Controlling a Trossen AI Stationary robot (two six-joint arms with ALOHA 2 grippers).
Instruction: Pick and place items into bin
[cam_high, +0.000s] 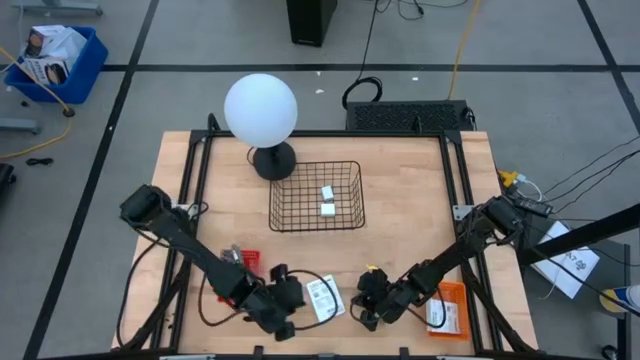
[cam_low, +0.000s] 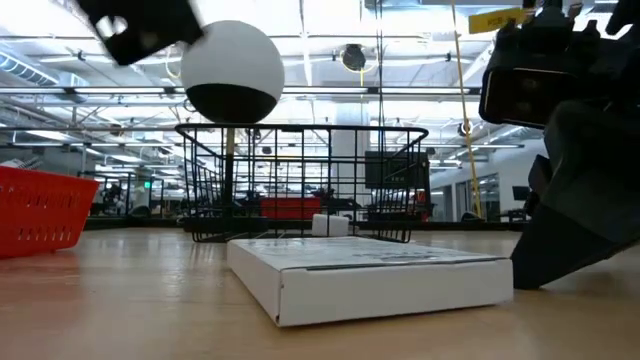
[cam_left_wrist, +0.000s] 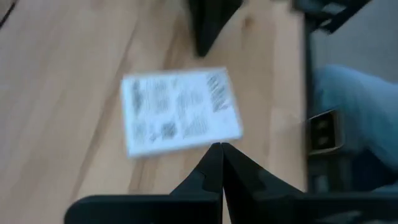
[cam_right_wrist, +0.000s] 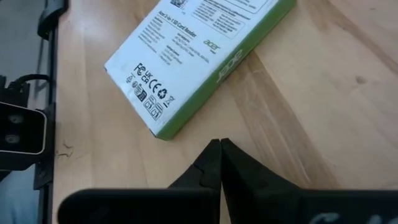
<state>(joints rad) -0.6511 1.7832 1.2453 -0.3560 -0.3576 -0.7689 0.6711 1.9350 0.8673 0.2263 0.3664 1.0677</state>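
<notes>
A flat white printed packet (cam_high: 322, 298) lies on the wooden table near its front edge, between my two grippers. My left gripper (cam_high: 298, 310) is shut beside the packet's left side, its tips (cam_left_wrist: 221, 148) well above the packet. My right gripper (cam_high: 362, 305) is shut too and stands low over the wood (cam_right_wrist: 221, 144), a little clear of the packet's corner (cam_right_wrist: 163, 132). The black wire bin (cam_high: 290, 225) sits mid-table with two small white blocks (cam_high: 327, 200) inside. Another white packet (cam_high: 437, 315) lies on an orange tray at the front right. My left gripper comes slanting down from the table's left with its shut tips high over the table near the packet's left edge. The view is blurred, but they do not touch it.
A big white globe lamp (cam_high: 260, 110) on a black foot stands just left of the bin's far corner. A red object (cam_high: 245, 258) lies under my left arm. The orange tray (cam_high: 455, 300) sits by the right frame rail. Bare wood lies between the bin and the packet.
</notes>
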